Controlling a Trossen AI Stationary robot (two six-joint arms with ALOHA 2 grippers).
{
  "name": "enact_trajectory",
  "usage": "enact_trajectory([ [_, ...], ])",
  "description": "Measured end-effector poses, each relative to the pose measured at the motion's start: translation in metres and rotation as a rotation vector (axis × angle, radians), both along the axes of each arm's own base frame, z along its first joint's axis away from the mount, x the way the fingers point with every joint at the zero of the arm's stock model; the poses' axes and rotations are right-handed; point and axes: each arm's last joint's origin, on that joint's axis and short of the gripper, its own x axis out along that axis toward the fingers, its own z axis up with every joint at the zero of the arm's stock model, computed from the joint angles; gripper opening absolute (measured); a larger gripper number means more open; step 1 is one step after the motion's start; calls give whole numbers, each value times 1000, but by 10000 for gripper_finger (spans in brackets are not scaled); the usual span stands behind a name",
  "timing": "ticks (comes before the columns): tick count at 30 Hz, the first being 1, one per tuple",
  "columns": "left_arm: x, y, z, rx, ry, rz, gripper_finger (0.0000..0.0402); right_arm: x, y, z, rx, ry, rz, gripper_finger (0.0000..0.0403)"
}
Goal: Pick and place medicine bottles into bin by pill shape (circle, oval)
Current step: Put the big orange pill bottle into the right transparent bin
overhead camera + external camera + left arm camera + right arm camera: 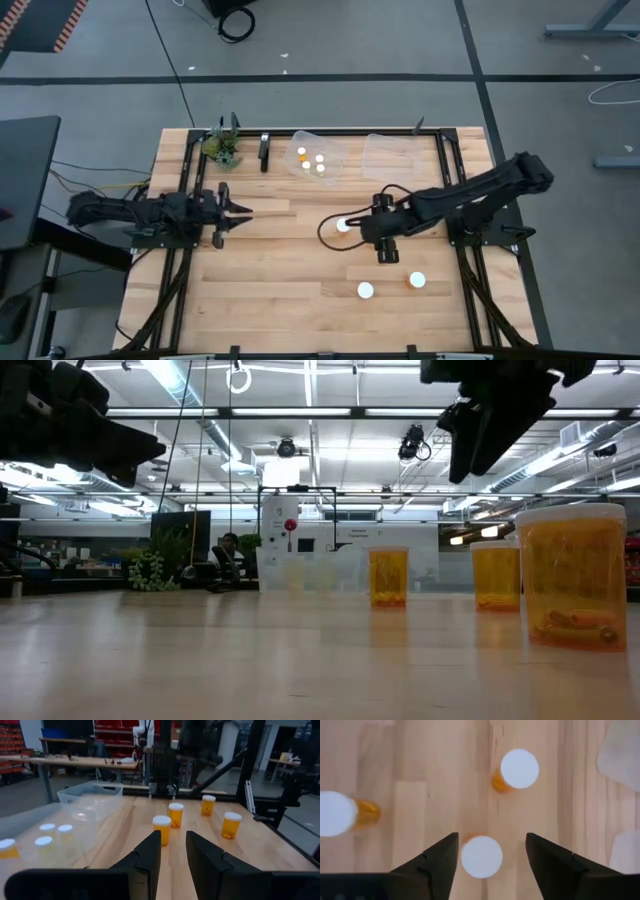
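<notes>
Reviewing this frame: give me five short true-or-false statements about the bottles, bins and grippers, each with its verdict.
1. Four bottles stand on the table outside the bins. True.
2. The right gripper is shut on a bottle. False: its jaws stand open in the air above the bottles, not touching any.
3. The left bin holds four bottles. True.
4. The right bin holds two bottles. False: none show in it.
5. The left gripper carries a bottle. False: nothing is between its fingers.
</notes>
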Motion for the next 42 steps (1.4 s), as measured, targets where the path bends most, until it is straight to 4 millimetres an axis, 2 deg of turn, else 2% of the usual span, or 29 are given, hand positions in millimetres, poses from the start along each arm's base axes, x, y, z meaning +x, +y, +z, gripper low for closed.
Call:
enact_trajectory([
  [9,-4,0,0,0,-8,-9,98,18,-2,-24,-44,138,2,302],
  [19,-5,0,1,61,-26,-9,98,28,-3,-48,-17,243,22,308],
  [31,-7,0,3,49,-46,-10,89,27,-3,-69,-26,299,36,304],
  [42,-7,0,2,49,-37,-9,87,23,-4,-81,-26,302,30,244],
])
